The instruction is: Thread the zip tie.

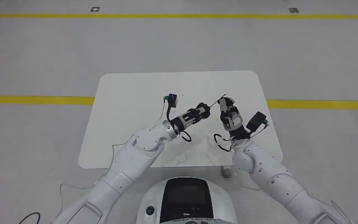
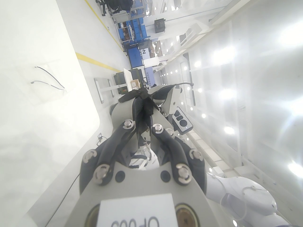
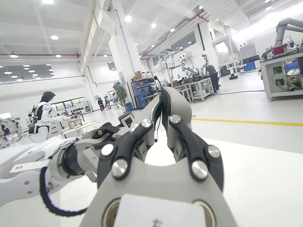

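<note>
Two closed grippers, one black zip tie (image 1: 216,100): left gripper (image 1: 206,107) and right gripper (image 1: 225,102) pinched it mid-air — presumably aligning tail to head.

1. you're working at one white table (image 1: 123,123) with rounded corners; it stands on a grey floor (image 1: 45,56) crossed by yellow lines (image 1: 45,100).
2. in your left wrist view, two thin dark strips (image 2: 51,77) lie flat on the tabletop, well in from its edge. they sit close together and each curves slightly.
3. the strips rest on a faint clear sheet (image 2: 40,93); you can't tell whether it's a bag or loose film.
</note>
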Motion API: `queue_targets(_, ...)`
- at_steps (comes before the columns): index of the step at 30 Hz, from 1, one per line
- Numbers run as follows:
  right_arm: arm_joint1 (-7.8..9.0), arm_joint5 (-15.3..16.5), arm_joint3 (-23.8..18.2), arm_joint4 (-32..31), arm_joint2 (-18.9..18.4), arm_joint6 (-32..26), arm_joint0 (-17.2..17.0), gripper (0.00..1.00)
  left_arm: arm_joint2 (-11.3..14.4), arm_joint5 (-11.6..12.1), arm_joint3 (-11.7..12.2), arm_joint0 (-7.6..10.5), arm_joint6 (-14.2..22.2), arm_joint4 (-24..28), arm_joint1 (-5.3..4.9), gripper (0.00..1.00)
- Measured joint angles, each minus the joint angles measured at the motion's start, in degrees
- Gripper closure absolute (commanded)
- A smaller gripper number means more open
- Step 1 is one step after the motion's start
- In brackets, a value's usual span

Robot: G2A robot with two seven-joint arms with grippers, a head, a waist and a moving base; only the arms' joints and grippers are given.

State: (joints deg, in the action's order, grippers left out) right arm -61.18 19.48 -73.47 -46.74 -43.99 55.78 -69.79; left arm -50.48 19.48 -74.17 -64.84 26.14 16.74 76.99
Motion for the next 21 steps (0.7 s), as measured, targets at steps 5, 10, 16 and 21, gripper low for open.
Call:
queue_targets(5, -0.16, 0.0, 0.4, 0.2, 0.2, -0.3, 0.3, 1.0, 0.0, 0.0, 0.0, 0.0, 0.0, 0.0, 0.0, 1.0)
queue_targets(10, -0.24, 0.0, 0.6, 0.0, 0.2, 0.0, 0.3, 1.0, 0.0, 0.0, 0.0, 0.0, 0.0, 0.0, 0.0, 1.0)
queue_targets(16, 0.0, 0.0, -0.3, -1.1, -0.3, 1.2, -0.3, 1.0, 0.0, 0.0, 0.0, 0.0, 0.0, 0.0, 0.0, 1.0)
queue_targets(21, 0.22, 0.0, -0.9, -1.4, -0.7, 1.1, -0.8, 1.0, 0.0, 0.0, 0.0, 0.0, 0.0, 0.0, 0.0, 1.0)
